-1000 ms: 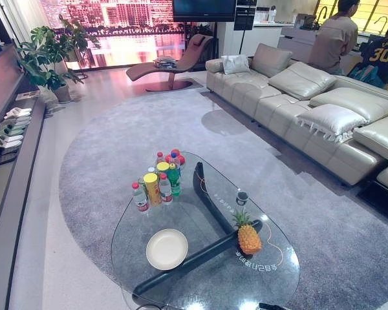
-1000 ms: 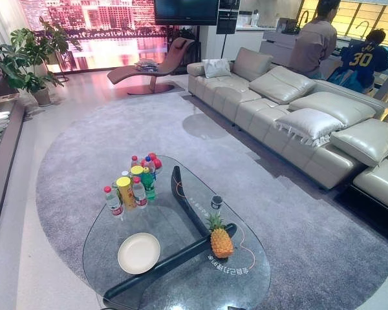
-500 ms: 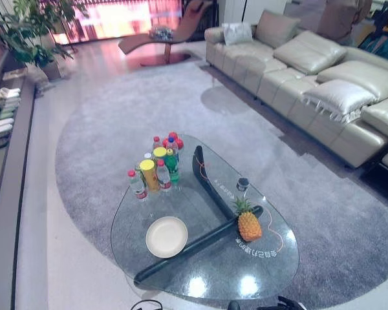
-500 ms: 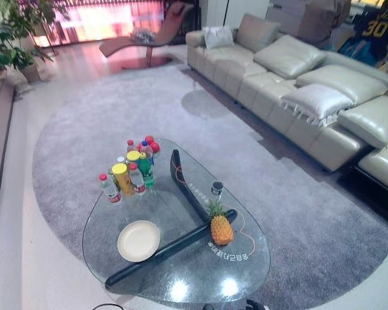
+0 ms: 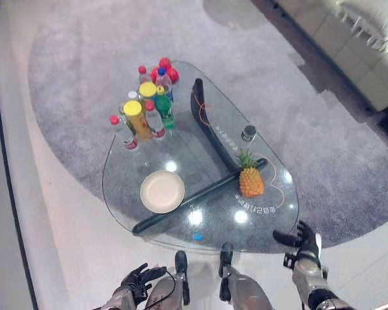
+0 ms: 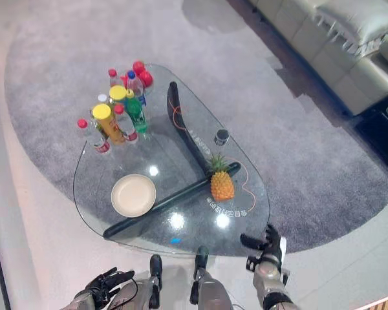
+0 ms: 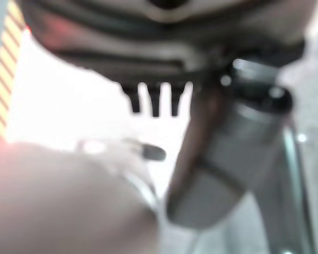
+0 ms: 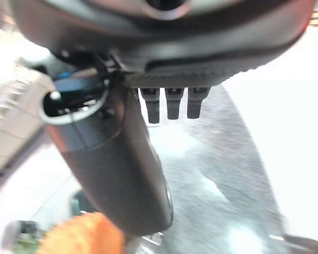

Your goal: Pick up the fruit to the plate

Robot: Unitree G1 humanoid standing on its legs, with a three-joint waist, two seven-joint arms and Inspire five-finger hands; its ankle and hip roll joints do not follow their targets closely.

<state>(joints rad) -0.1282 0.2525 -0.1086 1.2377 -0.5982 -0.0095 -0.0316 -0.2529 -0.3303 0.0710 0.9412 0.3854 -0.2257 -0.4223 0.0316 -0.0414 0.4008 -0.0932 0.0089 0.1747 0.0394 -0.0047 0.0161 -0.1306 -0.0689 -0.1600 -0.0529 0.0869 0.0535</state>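
Note:
A pineapple (image 5: 250, 182) stands upright on the glass table (image 5: 200, 229), to the right of its dark crossed base. A round cream plate (image 5: 162, 191) lies empty on the glass, left of the pineapple. My right hand (image 5: 302, 243) hovers open just off the table's near right edge, short of the pineapple. In the right wrist view its thumb (image 8: 114, 159) and fingers (image 8: 172, 106) hold nothing, with the pineapple (image 8: 79, 235) past them. My left hand (image 5: 137, 283) hangs low near the table's near left edge, fingers relaxed and empty.
Several bottles and a yellow can (image 5: 144, 108) cluster at the table's far left. A small dark cup (image 5: 248, 133) stands behind the pineapple. A grey rug (image 5: 323, 161) lies under the table, and a pale sofa (image 5: 368, 39) stands at the far right.
The camera has tilted down and come closer to the table. Both hands have come into view at the bottom edge. Pineapple, plate and bottles have not moved.

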